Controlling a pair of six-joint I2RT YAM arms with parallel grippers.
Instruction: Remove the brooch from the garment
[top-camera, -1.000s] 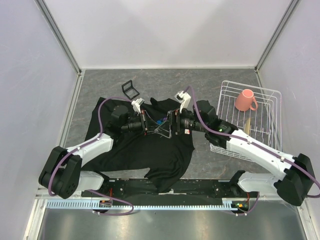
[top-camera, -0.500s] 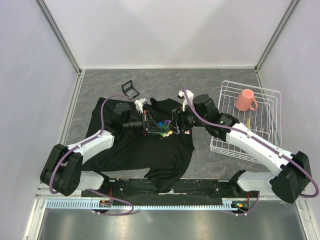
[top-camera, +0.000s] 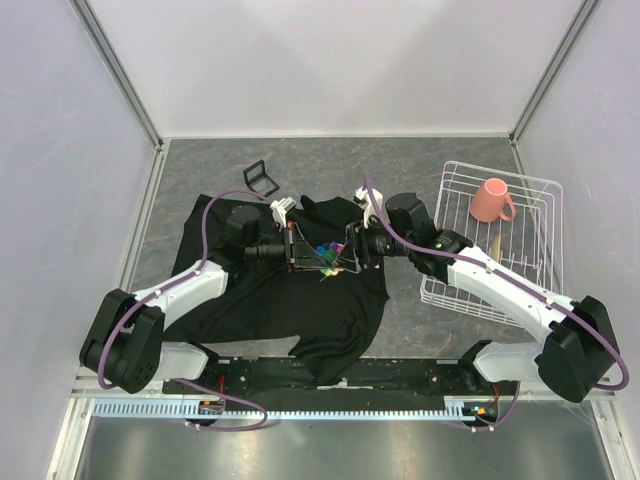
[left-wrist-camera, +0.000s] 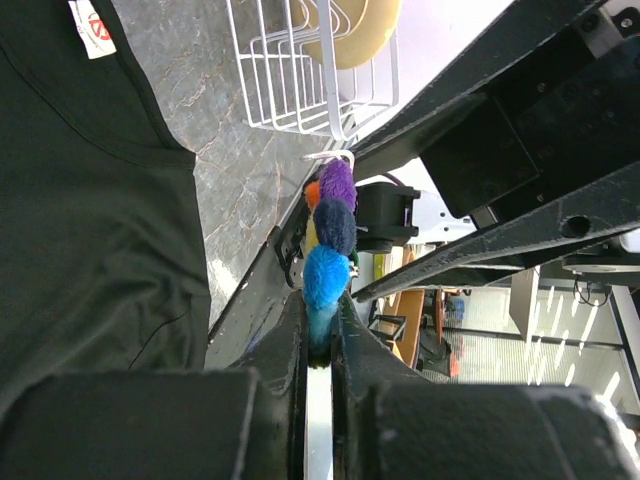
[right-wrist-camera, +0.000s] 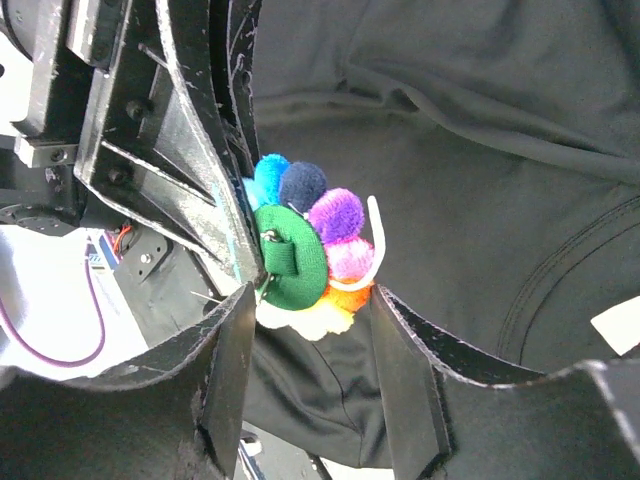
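Observation:
The brooch (top-camera: 326, 256), a round cluster of coloured pompoms on a green disc (right-wrist-camera: 300, 260), is held in the air over the black garment (top-camera: 290, 300). My left gripper (top-camera: 305, 252) is shut on its blue edge (left-wrist-camera: 325, 275), the jaws almost together. From the right, my right gripper (right-wrist-camera: 312, 300) has its fingertips against the white and orange pompoms on either side. Black cloth (right-wrist-camera: 480, 150) lies behind and below the brooch; I cannot tell whether the pin is still in it. The shirt's white-red label (left-wrist-camera: 91, 25) lies flat.
A white wire rack (top-camera: 500, 240) with a pink mug (top-camera: 490, 200) in it stands at the right. A small black stand (top-camera: 260, 178) sits behind the shirt. Grey table shows around the shirt, with pale walls on three sides.
My right gripper has moved down to the brooch and narrowed its jaws around it. The left gripper keeps its hold and has barely shifted.

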